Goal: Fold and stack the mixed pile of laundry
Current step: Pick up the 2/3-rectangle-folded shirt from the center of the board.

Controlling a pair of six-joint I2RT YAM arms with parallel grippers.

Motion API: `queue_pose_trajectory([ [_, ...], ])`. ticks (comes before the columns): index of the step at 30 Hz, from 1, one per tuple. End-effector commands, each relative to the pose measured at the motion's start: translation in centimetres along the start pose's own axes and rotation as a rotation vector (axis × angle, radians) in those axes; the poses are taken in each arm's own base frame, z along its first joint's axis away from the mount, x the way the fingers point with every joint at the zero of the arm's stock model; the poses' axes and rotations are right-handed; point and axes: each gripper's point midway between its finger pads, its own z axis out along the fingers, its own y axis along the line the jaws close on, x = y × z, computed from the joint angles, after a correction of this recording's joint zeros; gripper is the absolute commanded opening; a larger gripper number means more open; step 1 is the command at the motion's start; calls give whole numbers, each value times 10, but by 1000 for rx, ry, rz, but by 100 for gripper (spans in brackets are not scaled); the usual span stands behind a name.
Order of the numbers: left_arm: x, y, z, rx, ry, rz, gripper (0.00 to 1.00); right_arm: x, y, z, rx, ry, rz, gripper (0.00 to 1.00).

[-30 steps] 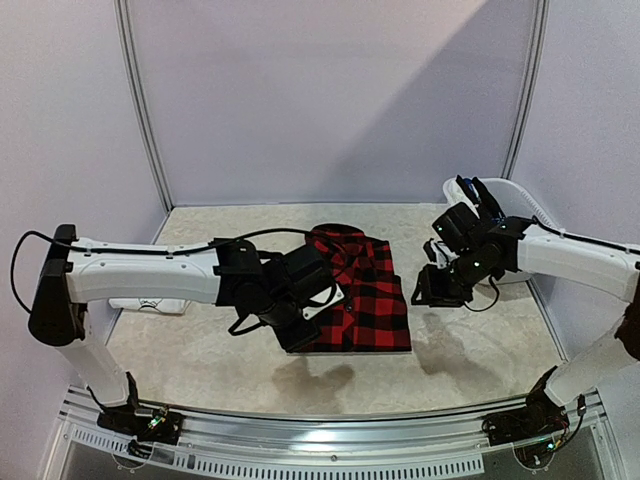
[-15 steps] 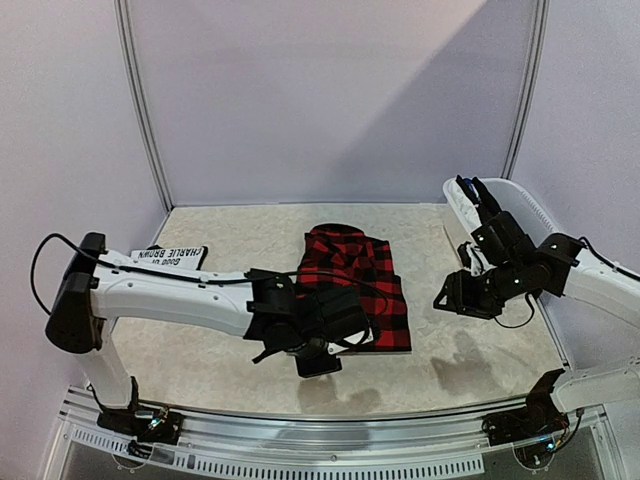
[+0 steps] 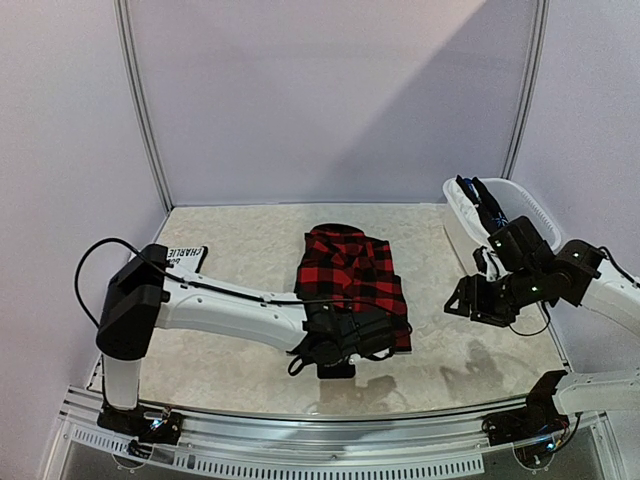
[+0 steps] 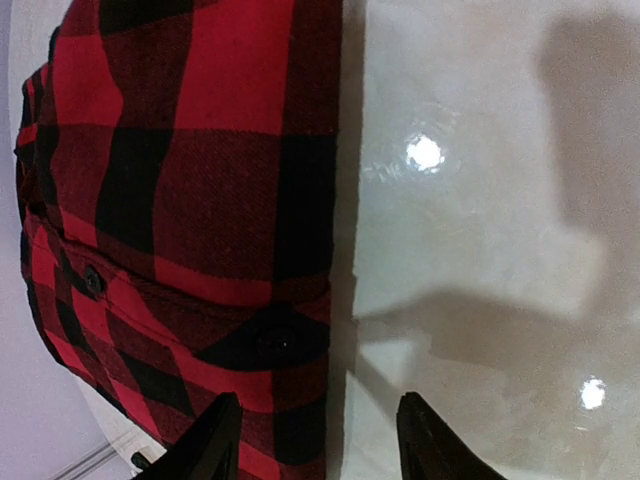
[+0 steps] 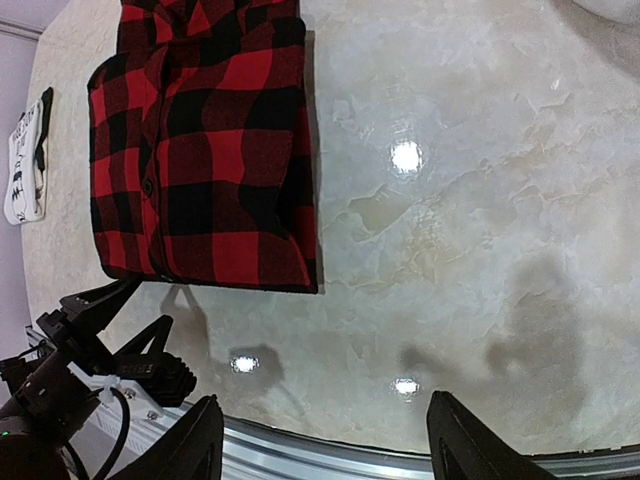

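**Item:** red-black plaid shirt point(image 3: 350, 272), folded flat at the middle of the table point(image 3: 450, 350). Long axis runs near to far, collar at the far end.

**Left claw** point(image 3: 338, 362): jaws apart, gripping nothing, at the shirt's near hem, a cloth edge lying between the fingers.

**Right claw** point(image 3: 470, 300): jaws apart, empty, over bare table, well to the shirt's right.

**Nearer arm:** left.

Matt cloth plaid shirt point(image 3: 350, 275) lies on glossy, marbled tabletop point(image 5: 450, 200).

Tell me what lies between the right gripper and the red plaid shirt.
Bare tabletop only between right gripper and plaid shirt, clearest in the top external view.
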Motion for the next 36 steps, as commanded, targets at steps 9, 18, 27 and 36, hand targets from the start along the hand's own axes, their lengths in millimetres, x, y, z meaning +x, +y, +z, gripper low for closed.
queue_pose_trajectory([
  [9,-1,10,43,-119,37,59,51,3,-10,2,54,17,18,72],
  [18,2,17,67,-123,43,30,33,-5,-1,8,60,32,14,72],
  [27,-1,19,69,-111,31,14,0,-14,8,9,64,33,-3,72],
  [36,9,4,41,-68,34,-15,0,-25,13,4,73,8,-34,72],
])
